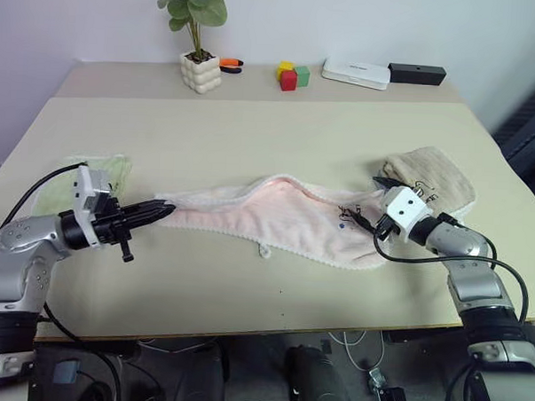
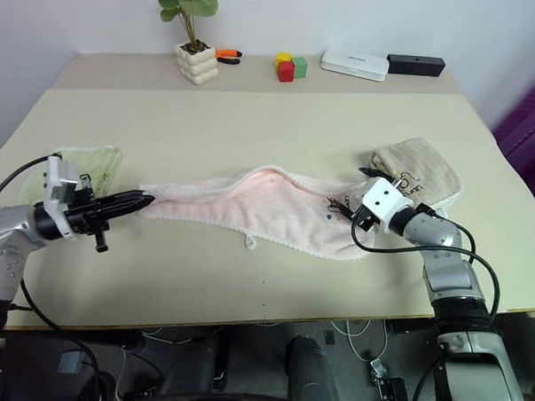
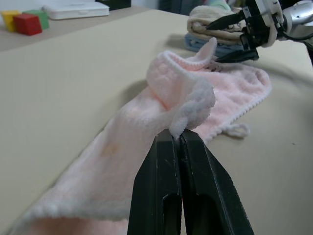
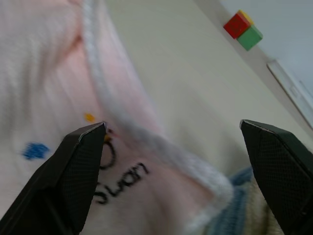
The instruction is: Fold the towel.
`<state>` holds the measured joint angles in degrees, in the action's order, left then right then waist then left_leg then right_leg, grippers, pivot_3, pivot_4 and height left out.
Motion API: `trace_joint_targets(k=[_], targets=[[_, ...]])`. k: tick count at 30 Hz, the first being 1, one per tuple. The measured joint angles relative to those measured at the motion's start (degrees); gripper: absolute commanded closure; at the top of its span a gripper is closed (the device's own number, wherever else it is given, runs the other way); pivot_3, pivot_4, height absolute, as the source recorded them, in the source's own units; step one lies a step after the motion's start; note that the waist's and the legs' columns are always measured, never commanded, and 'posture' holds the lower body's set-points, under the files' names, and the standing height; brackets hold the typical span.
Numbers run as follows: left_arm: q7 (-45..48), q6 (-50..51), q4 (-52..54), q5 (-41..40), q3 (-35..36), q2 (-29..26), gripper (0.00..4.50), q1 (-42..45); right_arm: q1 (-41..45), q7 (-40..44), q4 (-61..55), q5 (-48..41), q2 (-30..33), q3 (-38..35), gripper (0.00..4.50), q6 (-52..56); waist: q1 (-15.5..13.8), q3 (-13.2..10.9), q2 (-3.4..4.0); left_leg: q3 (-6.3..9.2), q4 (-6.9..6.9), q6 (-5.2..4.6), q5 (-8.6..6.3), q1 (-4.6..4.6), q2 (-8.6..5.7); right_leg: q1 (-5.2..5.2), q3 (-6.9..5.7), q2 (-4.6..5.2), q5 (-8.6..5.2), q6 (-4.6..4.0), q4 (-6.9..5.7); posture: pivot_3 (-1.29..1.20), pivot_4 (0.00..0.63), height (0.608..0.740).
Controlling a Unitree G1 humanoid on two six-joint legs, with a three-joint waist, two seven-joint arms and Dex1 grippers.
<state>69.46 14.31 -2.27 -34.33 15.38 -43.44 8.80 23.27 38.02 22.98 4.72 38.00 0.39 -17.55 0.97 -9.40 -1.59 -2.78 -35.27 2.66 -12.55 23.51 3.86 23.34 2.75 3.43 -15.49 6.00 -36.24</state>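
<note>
My left gripper (image 1: 168,209) has its jaws clamped on the pink towel (image 1: 289,217) end; my right gripper (image 4: 171,142), jaws wide, should straddle the scalloped edge squarely before closing.

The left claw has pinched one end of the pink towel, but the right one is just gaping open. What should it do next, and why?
Probably close the right gripper on the towel's near end. The left gripper is already shut on the far end, while the right one's open fingers straddle the towel's whitish edging by the dark mark. With both ends held, the towel could be lifted and folded.
</note>
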Motion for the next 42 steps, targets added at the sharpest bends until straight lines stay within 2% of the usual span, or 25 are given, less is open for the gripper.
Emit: trace_joint_targets(k=[9, 12, 19, 20, 28, 37, 40, 42], targets=[[-1.88, 0.05, 2.92, -0.11, 1.31, 0.19, 4.46, -3.09, 5.04, -2.79, 9.79, 9.22, 3.97, 5.64, 0.0, -9.65, 0.01, 0.0, 0.0, -0.02, -0.03, 0.0, 0.0, 0.0, -0.01, -0.01, 0.02, 0.02, -0.07, -0.13, 0.0, 0.0, 0.15, 0.74], [-2.16, 0.07, 3.23, -0.11, 1.29, 0.87, 4.5, -3.58, 6.16, -3.01, 11.79, 10.0, 4.63, 5.94, 0.75, -11.68, 0.11, 0.0, 0.0, -0.01, -0.03, 0.0, 0.0, -0.01, 0.0, -0.01, 0.02, 0.0, -0.06, -0.12, 0.0, 0.0, 0.15, 0.74], [-2.26, 0.06, 3.48, -0.09, 1.26, 0.87, 4.5, -3.56, 6.9, -3.06, 12.83, 10.56, 4.71, 6.73, 4.15, -14.05, 0.07, 0.0, 0.0, -0.02, -0.04, 0.0, 0.0, -0.01, 0.0, -0.02, 0.03, 0.01, 0.0, 0.0, -0.01, 0.0, 0.15, 0.74], [-2.26, 0.06, 3.48, -0.09, 1.24, 0.88, 4.5, -3.54, 6.9, -3.06, 12.82, 10.62, 4.7, 7.0, 4.44, -14.15, 0.07, 0.0, 0.0, -0.02, -0.04, 0.0, 0.0, -0.01, 0.0, -0.02, 0.03, 0.01, 0.0, 0.0, -0.01, 0.0, 0.15, 0.74], [-2.91, -0.22, 3.46, 0.4, 1.1, 1.07, 4.5, -2.87, 6.84, -1.77, 12.7, 10.08, 4.79, 7.45, 4.44, -15.03, 0.01, 0.0, 0.0, -0.02, -0.04, 0.0, 0.0, -0.01, 0.0, -0.02, 0.02, 0.01, 0.0, 0.0, -0.01, 0.0, 0.15, 0.74], [-3.67, -1.41, 0.97, 1.32, 1.13, 1.3, 4.5, -2.0, 5.48, 8.47, 8.18, 7.16, 9.91, 8.5, 4.44, -18.55, 0.04, 0.0, 0.0, -0.02, -0.08, 0.0, 0.0, -0.04, 0.0, -0.03, 0.03, 0.0, 0.01, 0.01, -0.07, 0.0, 0.15, 0.74], [-4.91, -3.79, -3.56, 3.19, 1.05, 2.04, 4.5, 0.82, 8.8, 8.73, 8.92, 6.92, 9.72, 8.5, 4.44, -18.55, 0.09, -0.01, 0.02, -0.02, -0.11, 0.0, 0.0, -0.05, 0.0, -0.02, 0.02, 0.0, 0.01, 0.01, -0.12, 0.0, 0.15, 0.74], [-7.68, -7.9, -9.83, 6.49, 0.81, 3.71, 4.5, 7.02, 14.16, 7.87, 11.49, 7.06, 8.54, 8.49, 4.44, -18.79, 0.03, -0.02, 0.02, 0.0, -0.23, 0.0, 0.01, -0.05, 0.01, -0.05, 0.02, -0.05, 0.01, 0.01, -0.18, 0.0, 0.15, 0.74]])
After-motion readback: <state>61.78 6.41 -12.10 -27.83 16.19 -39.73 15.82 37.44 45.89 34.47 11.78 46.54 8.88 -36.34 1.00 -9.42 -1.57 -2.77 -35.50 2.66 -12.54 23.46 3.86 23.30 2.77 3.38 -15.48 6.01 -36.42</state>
